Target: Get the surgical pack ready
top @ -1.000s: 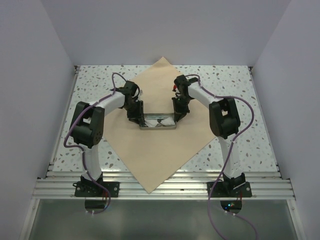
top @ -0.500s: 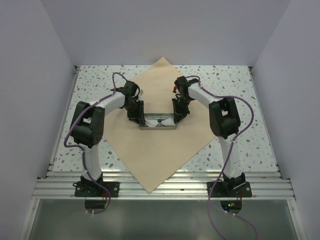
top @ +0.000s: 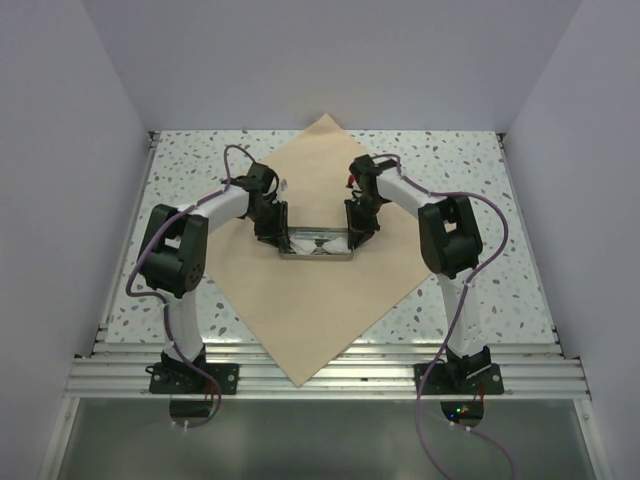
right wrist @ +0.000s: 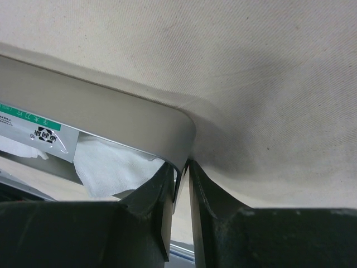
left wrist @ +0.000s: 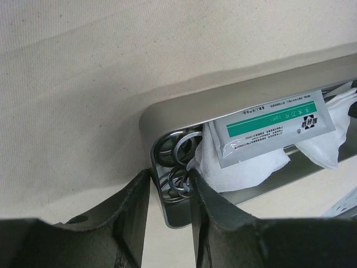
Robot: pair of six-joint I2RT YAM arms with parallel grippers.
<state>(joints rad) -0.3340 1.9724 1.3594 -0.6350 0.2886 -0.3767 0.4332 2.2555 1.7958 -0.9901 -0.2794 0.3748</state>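
Note:
The tan wrap sheet (top: 310, 300) lies spread as a diamond on the table. The small steel tray (top: 316, 256) stands on its middle. In the left wrist view the tray (left wrist: 234, 100) holds steel scissor rings (left wrist: 175, 148), white gauze (left wrist: 245, 167) and a green-and-white packet (left wrist: 273, 125). My left gripper (top: 277, 238) straddles the tray's left end wall, one finger outside and one inside, with a gap left over (left wrist: 170, 176). My right gripper (top: 355, 235) is slightly open around the tray's right end wall (right wrist: 179, 167). The tray (right wrist: 111, 106) and the gauze (right wrist: 106, 167) also show in the right wrist view.
The speckled white tabletop (top: 190, 160) shows around the wrap. White walls (top: 60, 200) close in the left, right and back. A metal rail (top: 320, 375) runs along the near edge by the arm bases.
The right arm's elbow has shifted very slightly right. The tray, the wrap and the left arm have not visibly moved.

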